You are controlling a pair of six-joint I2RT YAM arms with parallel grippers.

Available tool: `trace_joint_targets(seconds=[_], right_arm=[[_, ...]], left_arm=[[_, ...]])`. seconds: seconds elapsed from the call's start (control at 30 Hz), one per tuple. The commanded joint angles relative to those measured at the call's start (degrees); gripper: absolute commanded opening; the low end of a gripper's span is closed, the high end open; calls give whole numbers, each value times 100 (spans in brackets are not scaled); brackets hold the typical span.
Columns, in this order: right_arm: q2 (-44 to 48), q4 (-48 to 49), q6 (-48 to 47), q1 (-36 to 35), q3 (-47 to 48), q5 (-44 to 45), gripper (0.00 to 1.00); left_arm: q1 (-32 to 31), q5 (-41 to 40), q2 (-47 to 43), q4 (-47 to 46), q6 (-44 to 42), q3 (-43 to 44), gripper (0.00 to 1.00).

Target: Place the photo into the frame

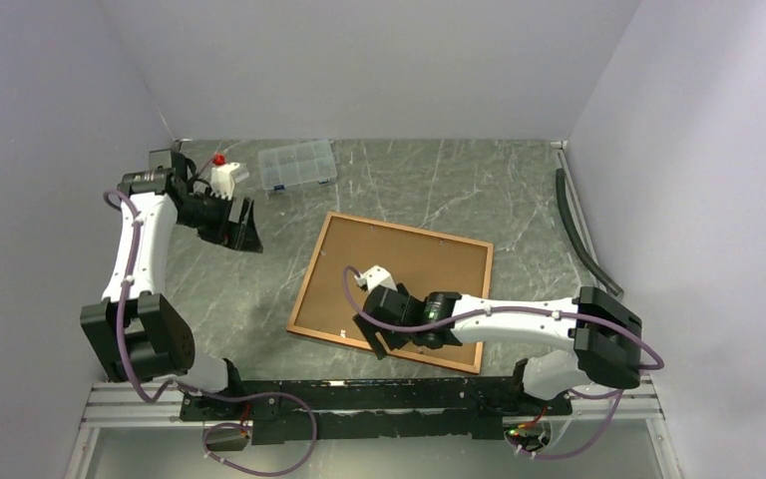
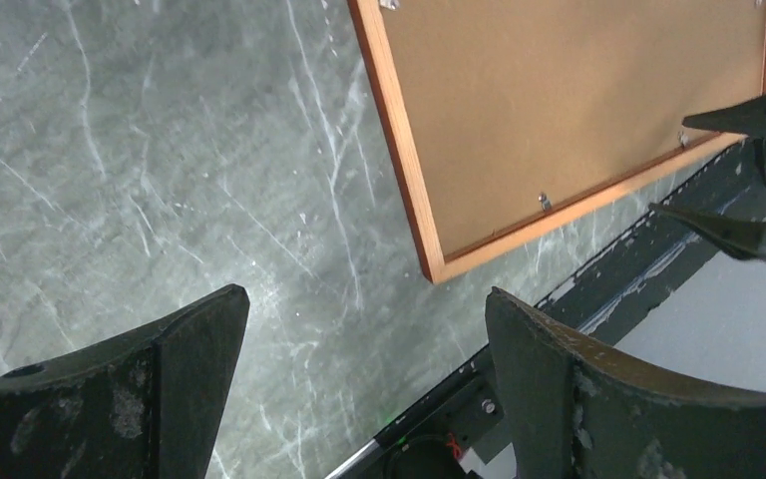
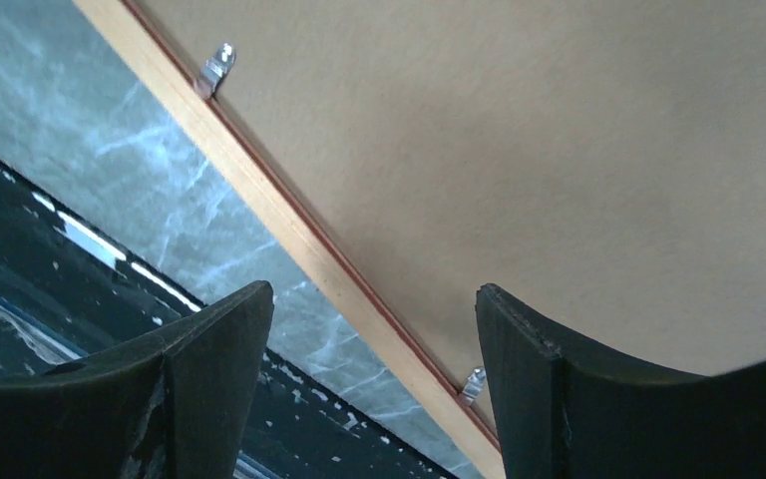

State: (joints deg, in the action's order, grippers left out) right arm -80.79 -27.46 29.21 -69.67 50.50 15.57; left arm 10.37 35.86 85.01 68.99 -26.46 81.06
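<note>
Orange-rimmed, one frame (image 1: 309, 275) lies back-up; left pincer (image 2: 364, 304) and right pincer (image 3: 374, 299) both gape empty.

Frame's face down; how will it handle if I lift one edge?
Likely stiff: the frame has a wooden border and lies flat. Probably slides easily when pushed on the smooth table. Its backing board may drop out if the small clips aren't turned in.

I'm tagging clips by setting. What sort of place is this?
Probably a robot test cell: plain white walls box in a marbled table, with the left arm and right arm bolted to a rail at its near edge.
</note>
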Motion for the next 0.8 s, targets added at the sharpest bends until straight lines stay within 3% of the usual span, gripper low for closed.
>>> trace_joint_targets(seconds=[0.0,0.47,0.77], right_arm=[[-100,721,47,-200,-278,-198,75],[-1009,1160,-73,-593,-164,145,50],[-1026,957,-196,-653,49,374,25]], left_arm=[[56,444,-643,446,-944,-293,94],[53,1024,-2054,107,-2141,-1857,94],[58,962,-2841,9,-3500,-2831,94]])
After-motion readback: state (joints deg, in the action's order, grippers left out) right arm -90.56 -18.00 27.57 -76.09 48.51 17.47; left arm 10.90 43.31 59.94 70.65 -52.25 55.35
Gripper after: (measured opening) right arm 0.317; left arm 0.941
